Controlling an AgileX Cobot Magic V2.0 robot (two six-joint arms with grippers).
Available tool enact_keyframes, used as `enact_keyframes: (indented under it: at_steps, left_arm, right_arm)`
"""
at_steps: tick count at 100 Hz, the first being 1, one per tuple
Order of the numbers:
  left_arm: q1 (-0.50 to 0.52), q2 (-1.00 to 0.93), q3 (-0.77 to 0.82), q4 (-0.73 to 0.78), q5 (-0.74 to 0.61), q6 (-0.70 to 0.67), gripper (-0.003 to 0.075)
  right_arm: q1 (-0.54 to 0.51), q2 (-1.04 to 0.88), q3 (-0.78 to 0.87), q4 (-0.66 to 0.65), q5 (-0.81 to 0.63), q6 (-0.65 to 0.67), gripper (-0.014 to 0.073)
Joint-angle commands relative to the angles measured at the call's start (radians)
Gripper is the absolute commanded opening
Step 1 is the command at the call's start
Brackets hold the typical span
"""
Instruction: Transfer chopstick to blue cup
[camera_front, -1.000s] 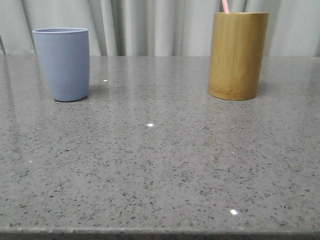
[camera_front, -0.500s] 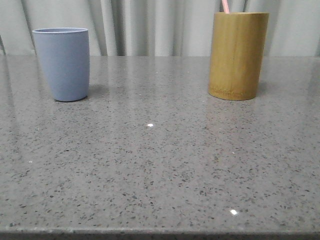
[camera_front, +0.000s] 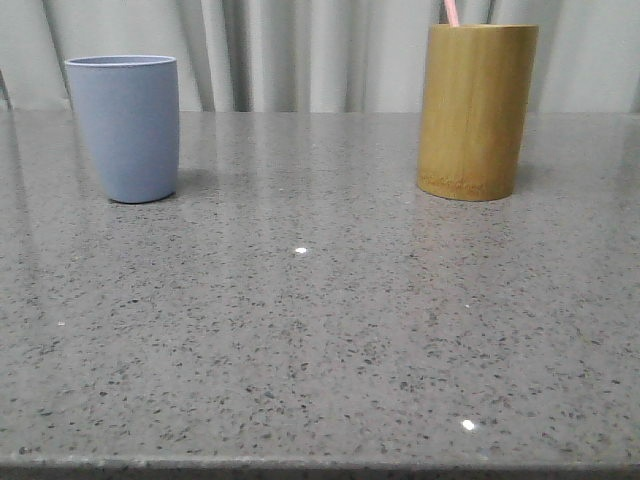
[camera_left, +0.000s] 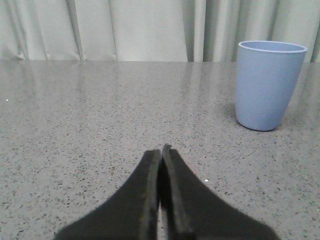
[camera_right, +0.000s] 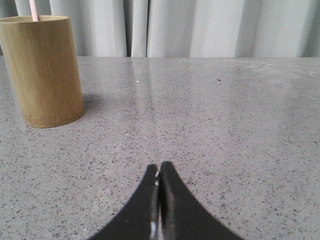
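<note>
A pale blue cup (camera_front: 124, 128) stands upright at the back left of the table. The pink chopstick (camera_front: 451, 12) pokes out of the top of a golden bamboo cup (camera_front: 475, 111) at the back right; most of the stick is hidden inside. In the left wrist view my left gripper (camera_left: 160, 150) is shut and empty, low over the table, with the blue cup (camera_left: 268, 84) some way ahead and to its side. My right gripper (camera_right: 159, 166) is shut and empty too, with the bamboo cup (camera_right: 43, 69) and the chopstick (camera_right: 34, 9) ahead and off to its side.
The grey speckled table (camera_front: 320, 330) stretches from the cups to its front edge. Pale curtains (camera_front: 300, 55) hang behind the far edge.
</note>
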Motion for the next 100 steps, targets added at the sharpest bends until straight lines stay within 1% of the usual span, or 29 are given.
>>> enact_keyframes:
  at_steps: [1, 10, 24, 35, 46, 53, 83, 91, 96, 100]
  left_arm:
    - [0.002, -0.035, 0.007, 0.0, -0.103, -0.005, -0.0019]
    - [0.002, -0.035, 0.007, -0.005, -0.121, -0.005, -0.0019]
    - [0.002, -0.033, -0.036, -0.075, -0.103, -0.005, -0.0019]
    - [0.002, -0.019, -0.118, -0.081, 0.002, -0.005, -0.0019]
    - [0.002, 0.028, -0.218, -0.081, 0.094, -0.005, -0.0019]
    - [0.002, 0.073, -0.282, -0.099, 0.145, -0.005, -0.0019]
    - [0.002, 0.325, -0.547, -0.107, 0.263, -0.005, -0.0019]
    - [0.002, 0.4, -0.607, -0.107, 0.287, -0.005, -0.0017]
    - [0.002, 0.446, -0.642, -0.107, 0.303, -0.005, -0.0009]
    - [0.0, 0.485, -0.669, -0.107, 0.315, -0.005, 0.001]
  right_arm:
    - [-0.005, -0.021, -0.002, -0.005, -0.099, -0.001, -0.0105]
    - [-0.004, -0.021, -0.015, -0.003, -0.119, -0.001, -0.0105]
    - [-0.004, -0.014, -0.075, 0.003, -0.045, -0.001, -0.0105]
    - [-0.004, 0.022, -0.146, 0.006, 0.039, -0.001, -0.0105]
    - [-0.004, 0.092, -0.248, 0.006, 0.19, -0.001, -0.0105]
    - [-0.004, 0.141, -0.312, 0.006, 0.25, -0.001, -0.0105]
    - [-0.004, 0.362, -0.519, 0.03, 0.358, -0.001, -0.0099]
    - [-0.003, 0.413, -0.56, 0.044, 0.37, -0.001, -0.0055]
    - [-0.003, 0.444, -0.579, 0.044, 0.37, -0.001, 0.0004]
    - [-0.003, 0.47, -0.589, 0.044, 0.369, -0.001, 0.0073]
